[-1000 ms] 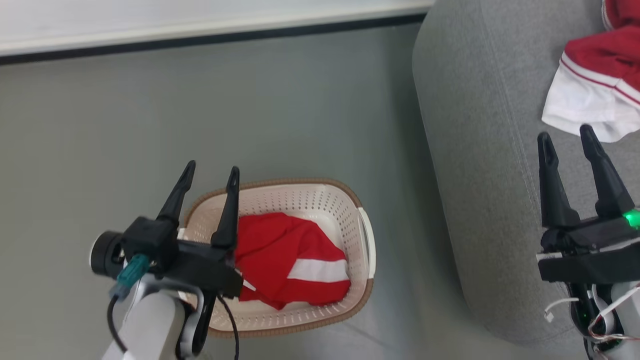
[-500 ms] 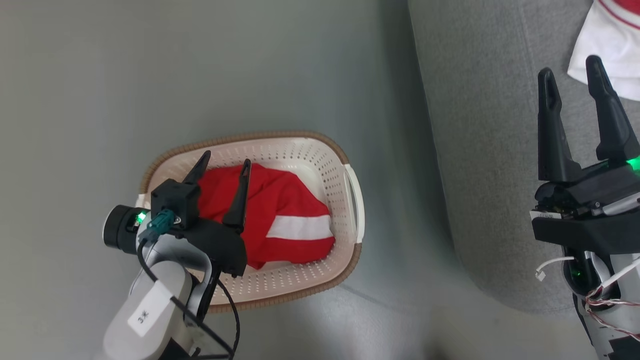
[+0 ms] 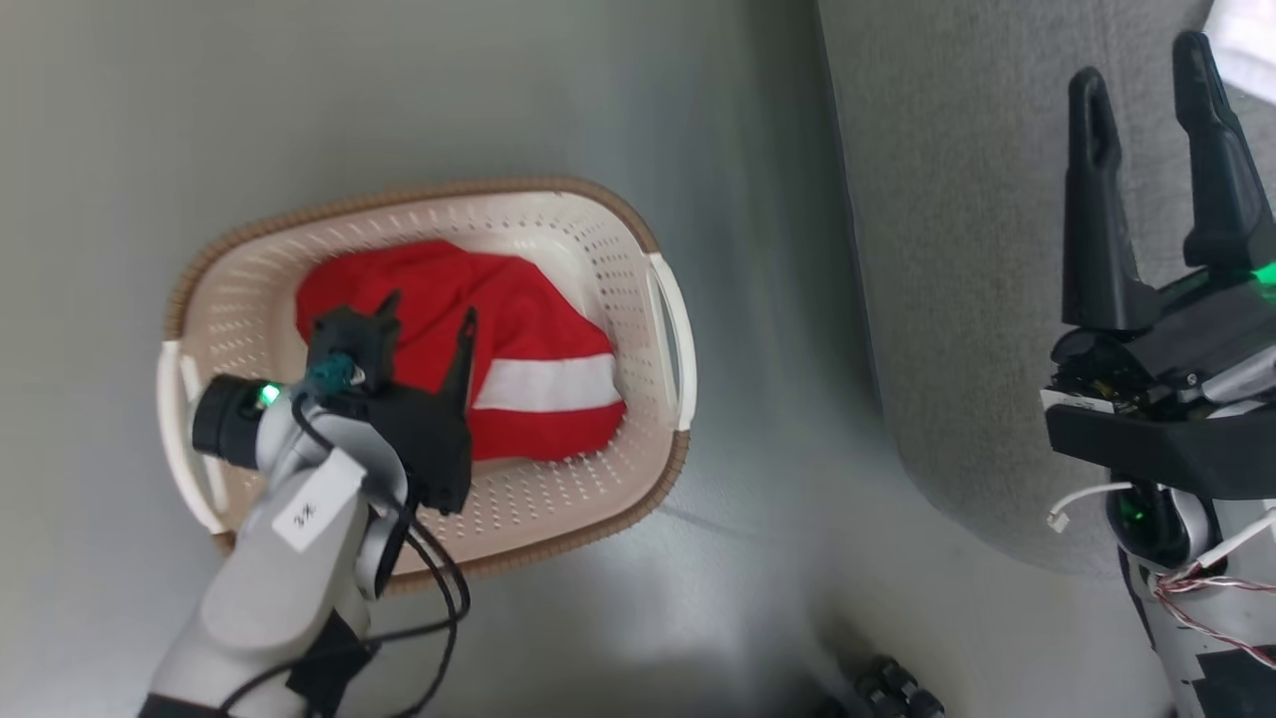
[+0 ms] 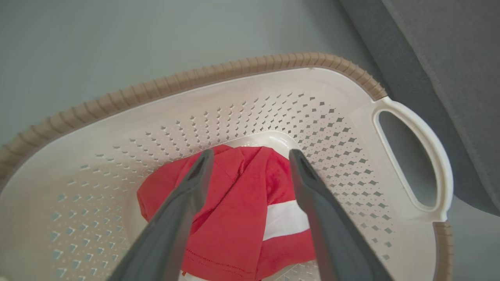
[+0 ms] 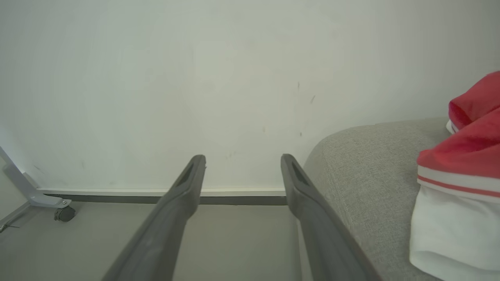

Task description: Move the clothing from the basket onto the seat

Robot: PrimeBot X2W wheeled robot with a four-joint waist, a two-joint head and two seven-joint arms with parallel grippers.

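So the red garment point(image 3: 518, 339) with a white band is bunched in the basket point(image 3: 638, 239), centre-left in the head view. The left gripper point(image 3: 430, 305) hangs right over it, fingers spread, gripping nothing. The right gripper point(image 3: 1138, 62), spread too, is over the grey seat point(image 3: 947, 249) far right, where another red-and-white piece point(image 5: 465, 156) lies.

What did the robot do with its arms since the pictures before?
The left gripper has come down towards the cream-white plastic basket, fingers open over the red garment with the white band, not gripping it. The head camera tilted too, shifting the whole view. The garment lies as before; the right gripper stays open by the grey fabric sofa.
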